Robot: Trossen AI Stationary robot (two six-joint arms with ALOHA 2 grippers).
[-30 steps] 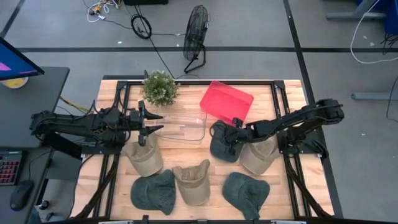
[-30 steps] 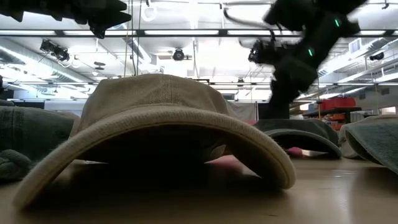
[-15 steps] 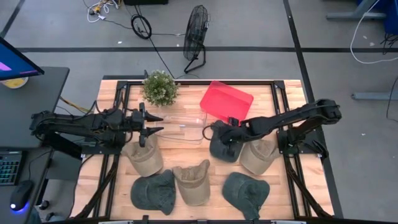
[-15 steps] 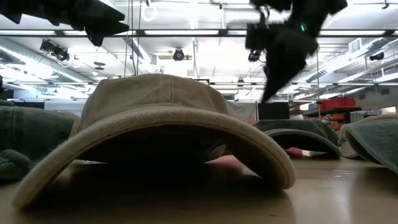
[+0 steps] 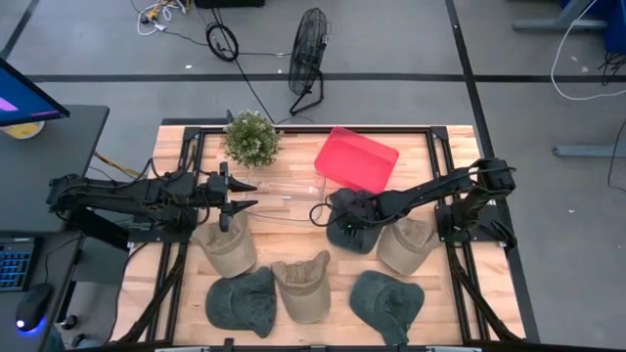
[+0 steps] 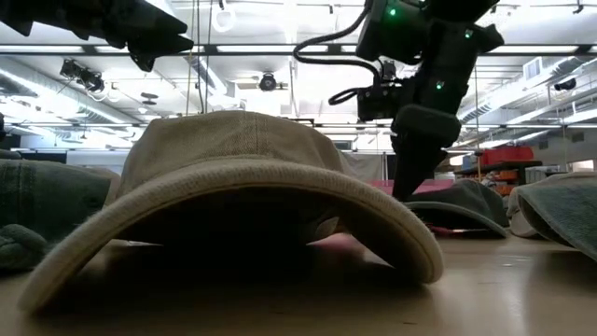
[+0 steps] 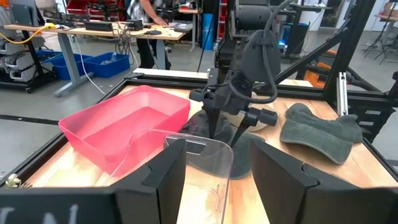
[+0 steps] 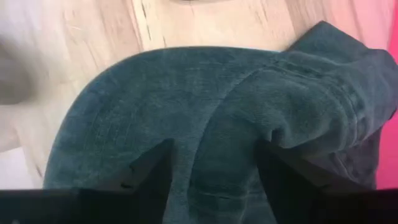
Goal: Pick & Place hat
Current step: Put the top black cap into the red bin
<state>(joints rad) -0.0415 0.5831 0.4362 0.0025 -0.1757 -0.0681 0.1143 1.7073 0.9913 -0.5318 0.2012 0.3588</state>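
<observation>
Six caps lie on the wooden table, and the right gripper is down over the dark green cap near the table's middle, just in front of the red bin that sits toward the far edge. In the right wrist view its two dark fingers stand apart and straddle the cap's crown, touching or almost touching the fabric without being closed on it. Beside that cap, toward the right edge, rests a tan cap. Along the near edge lie a dark green cap, a tan cap and another dark green cap. The left gripper hangs above the left half of the table, its fingers spread, over the rim of a clear plastic container and just beyond a further tan cap. A small potted plant stands near the far left corner. In the low view the near tan cap fills the foreground, with the right arm reaching down behind it.
</observation>
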